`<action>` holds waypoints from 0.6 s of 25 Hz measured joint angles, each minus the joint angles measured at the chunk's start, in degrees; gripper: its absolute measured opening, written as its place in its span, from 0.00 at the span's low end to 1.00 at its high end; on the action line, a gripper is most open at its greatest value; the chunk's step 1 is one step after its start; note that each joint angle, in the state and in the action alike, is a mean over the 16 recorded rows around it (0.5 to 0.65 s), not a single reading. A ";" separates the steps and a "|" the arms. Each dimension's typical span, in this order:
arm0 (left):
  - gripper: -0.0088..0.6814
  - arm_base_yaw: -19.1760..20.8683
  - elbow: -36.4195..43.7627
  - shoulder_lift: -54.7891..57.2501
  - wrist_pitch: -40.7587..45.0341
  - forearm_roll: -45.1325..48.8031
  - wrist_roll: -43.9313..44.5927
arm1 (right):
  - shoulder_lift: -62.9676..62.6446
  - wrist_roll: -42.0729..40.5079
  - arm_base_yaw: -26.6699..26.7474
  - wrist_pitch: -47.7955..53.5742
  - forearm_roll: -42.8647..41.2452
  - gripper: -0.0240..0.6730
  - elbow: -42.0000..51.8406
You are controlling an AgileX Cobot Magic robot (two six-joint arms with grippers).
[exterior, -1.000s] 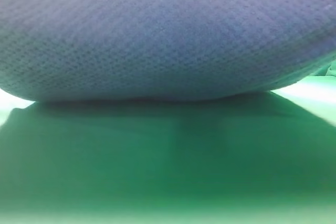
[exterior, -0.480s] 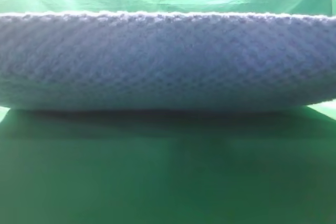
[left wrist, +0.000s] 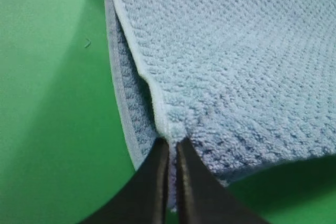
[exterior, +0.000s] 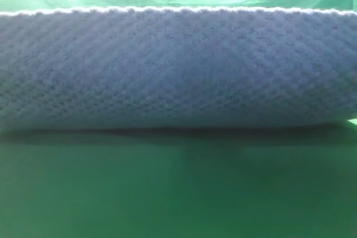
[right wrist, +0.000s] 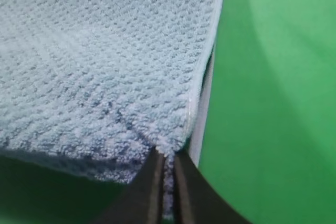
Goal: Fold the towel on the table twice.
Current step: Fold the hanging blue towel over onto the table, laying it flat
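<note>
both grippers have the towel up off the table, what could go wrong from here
The left gripper and right gripper each pinch only a thin bit of the towel at its corner edge, so a tug could pull a corner free. Two layers already hang unevenly by the left corner, so the fold may land misaligned on the table. The towel fills the high view, hiding both grippers there.

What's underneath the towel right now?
Below the lifted towel lies shaded green table; nothing else shows. The wrist views show a second towel layer beneath the top one. Anything behind the towel is hidden.
</note>
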 joint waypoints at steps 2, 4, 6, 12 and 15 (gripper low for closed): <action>0.01 0.00 -0.74 1.21 -1.17 -0.11 0.00 | 1.25 -0.09 0.00 -0.95 -0.13 0.03 -1.24; 0.01 0.00 -1.82 2.84 -2.26 -0.15 0.00 | 2.87 -0.23 0.00 -1.87 -0.29 0.03 -2.76; 0.01 0.00 -3.16 4.76 -3.21 -0.13 0.00 | 4.90 -0.42 0.00 -2.71 -0.50 0.03 -4.58; 0.01 0.00 -9.40 12.70 -5.53 0.09 0.00 | 12.78 -1.35 0.00 -5.55 -1.34 0.03 -11.05; 0.01 0.00 -13.46 17.36 -6.65 0.30 0.00 | 17.05 -1.89 0.00 -7.20 -1.81 0.03 -14.38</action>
